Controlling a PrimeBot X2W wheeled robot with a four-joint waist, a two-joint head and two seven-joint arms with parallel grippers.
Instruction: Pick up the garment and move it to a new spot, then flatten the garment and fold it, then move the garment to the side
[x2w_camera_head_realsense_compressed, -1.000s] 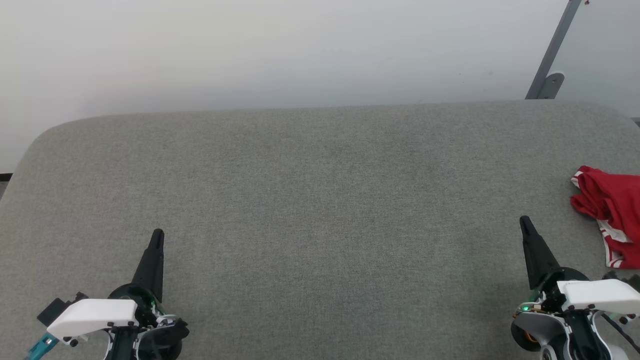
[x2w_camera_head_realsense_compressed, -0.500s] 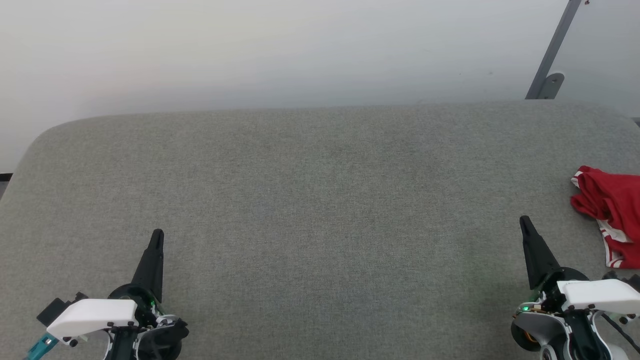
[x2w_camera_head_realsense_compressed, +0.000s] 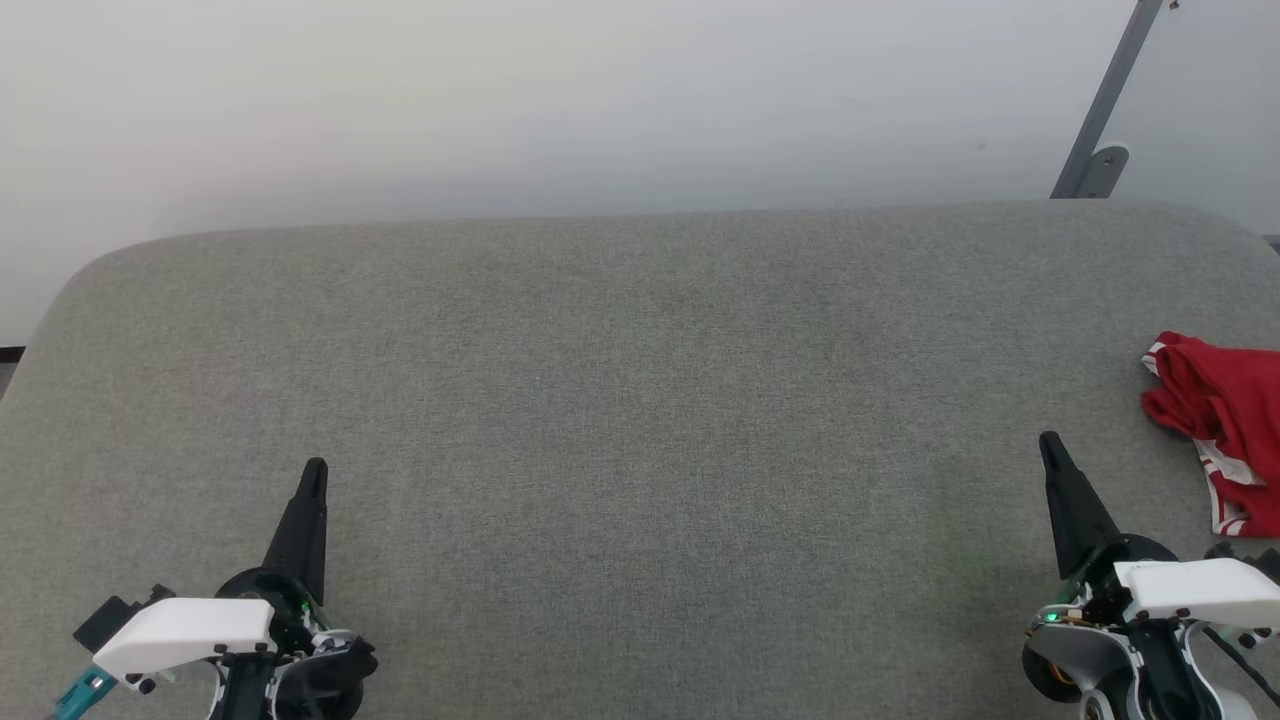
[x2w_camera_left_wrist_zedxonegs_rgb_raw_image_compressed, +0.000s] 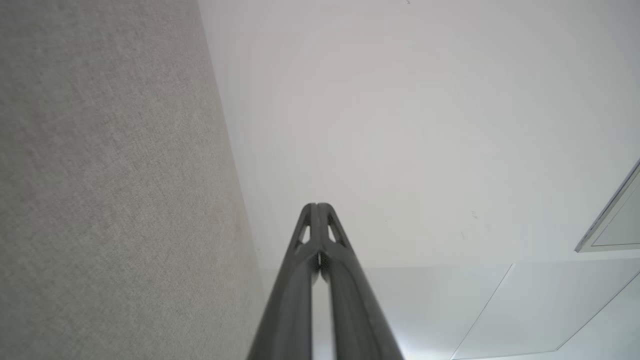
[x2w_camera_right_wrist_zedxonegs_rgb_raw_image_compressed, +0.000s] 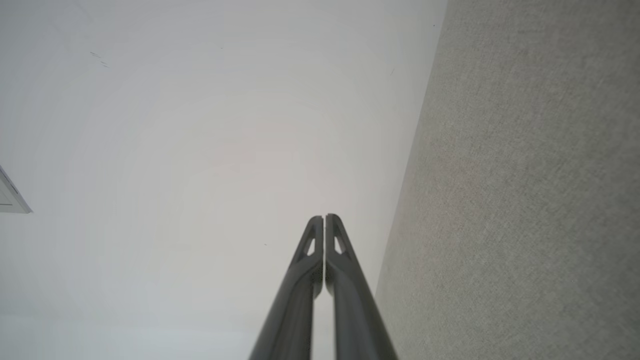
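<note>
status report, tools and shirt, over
Tools shut and empty: left tool, right tool. Red garment crumpled at right edge of grey surface, untouched. Nothing seen between it and right tool.

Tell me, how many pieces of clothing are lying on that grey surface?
1: a red garment, crumpled at the right edge of the table. The picture's border cuts it off, so more could lie out of frame.
</note>
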